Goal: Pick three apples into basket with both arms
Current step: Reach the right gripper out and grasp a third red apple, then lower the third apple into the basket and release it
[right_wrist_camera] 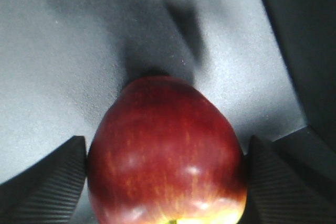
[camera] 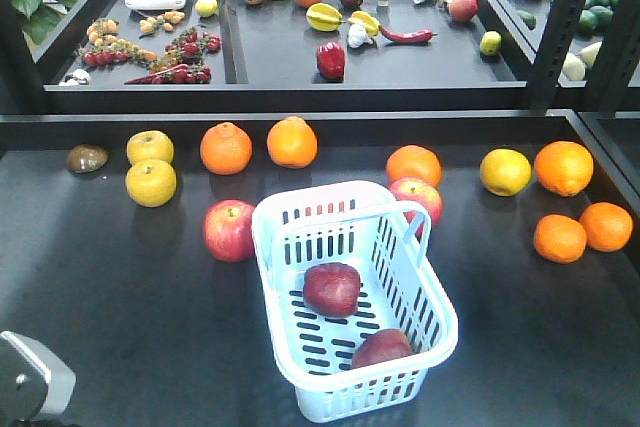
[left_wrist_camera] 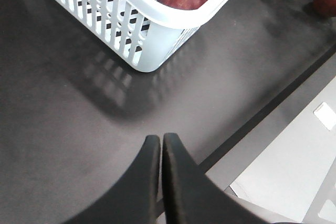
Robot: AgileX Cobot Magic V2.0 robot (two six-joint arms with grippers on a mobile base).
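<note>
Apple (right_wrist_camera: 165, 153) sits squarely between the right gripper (right_wrist_camera: 165, 182) pads, both ribbed faces pressed to its flanks, so your right jaws grip it; dark table (right_wrist_camera: 52, 51) lies below. Basket (camera: 352, 292) already holds two apples (camera: 332, 288); its rim stands open from above. Left gripper (left_wrist_camera: 161, 148) is pinched closed and empty, near the basket's corner and the table edge.

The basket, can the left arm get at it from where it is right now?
Probably yes. In the left wrist view the left gripper, fingers shut and empty, sits above bare table with the basket just ahead and nothing between them. It would have to open first.
</note>
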